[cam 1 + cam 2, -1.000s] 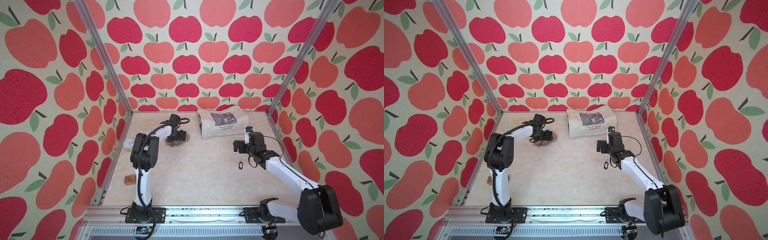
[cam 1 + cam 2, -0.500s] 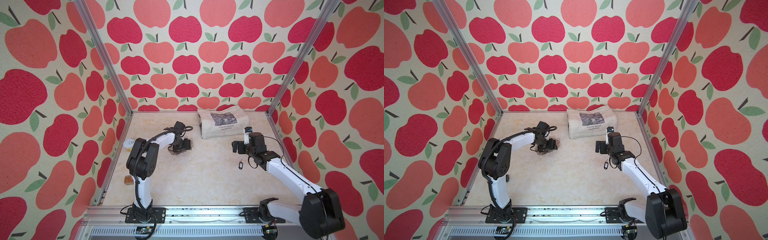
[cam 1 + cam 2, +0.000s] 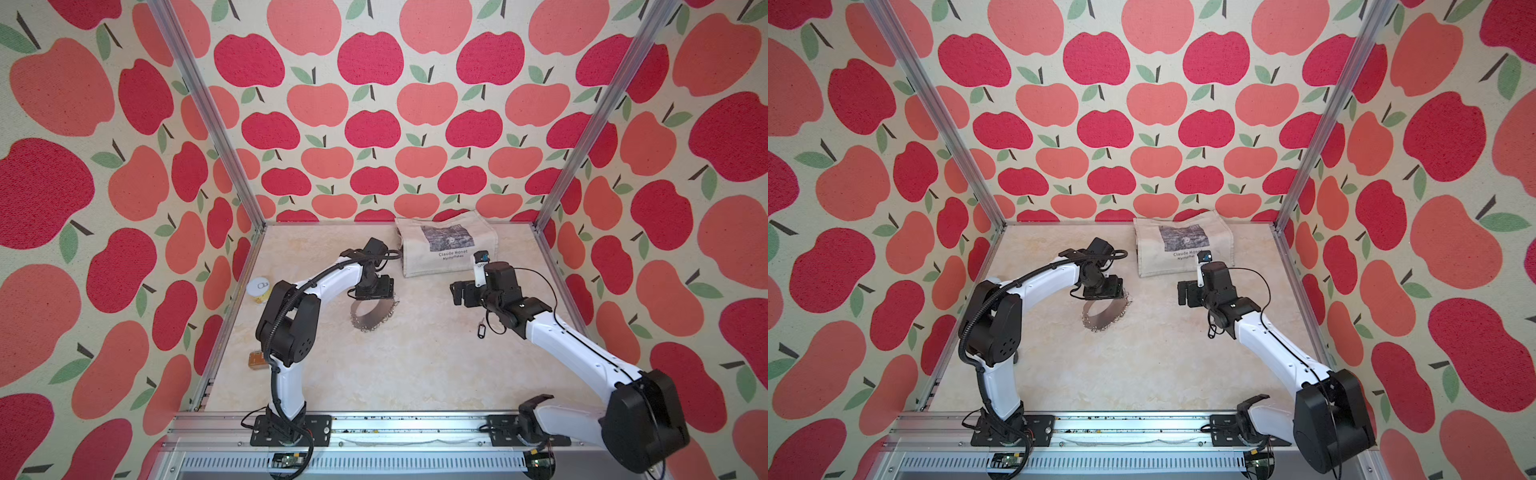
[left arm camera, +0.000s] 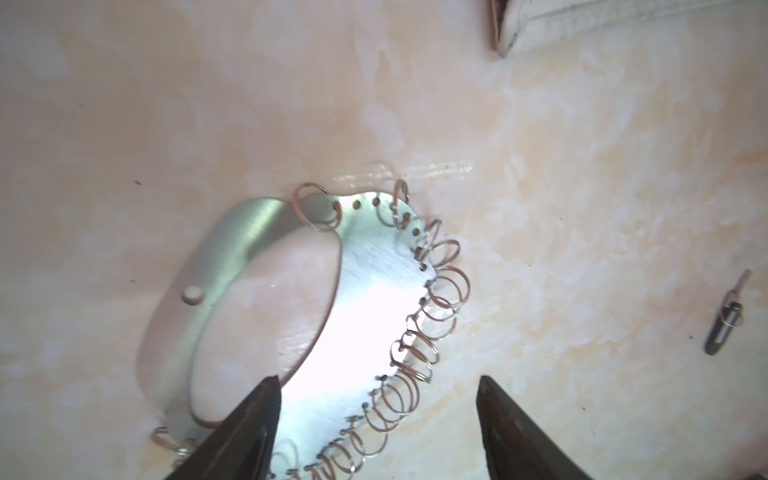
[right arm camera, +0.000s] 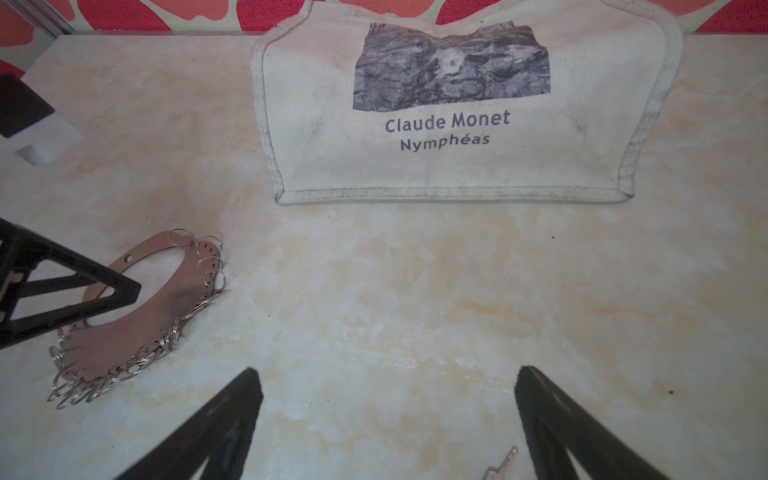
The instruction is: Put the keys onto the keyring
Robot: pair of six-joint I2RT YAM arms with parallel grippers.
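The keyring (image 3: 371, 319) (image 3: 1104, 320) lies flat on the table left of centre, a shiny grey crescent plate fringed with small silver rings. My left gripper (image 3: 374, 296) (image 3: 1104, 294) points down just above its rear part and is open. In the left wrist view its fingertips (image 4: 266, 390) straddle the plate's ringed edge (image 4: 409, 370), holding nothing. The keys (image 3: 481, 330) (image 3: 1211, 331), a tiny silver key on a black tag, lie on the table to the right, just to the front of the right gripper. My right gripper (image 3: 462, 293) (image 5: 388, 374) hovers open and empty, with the key tip (image 5: 502, 464) by one finger.
A cream tote bag (image 3: 446, 249) printed "Claude Monet Nymphéas" lies at the back middle. A round yellow can (image 3: 259, 289) stands by the left wall and a small brown block (image 3: 255, 359) lies nearer the front left. Apple-patterned walls close three sides.
The left gripper has moved from the back toward the front and right, and the keyring has shifted with it. The right arm has hardly moved.
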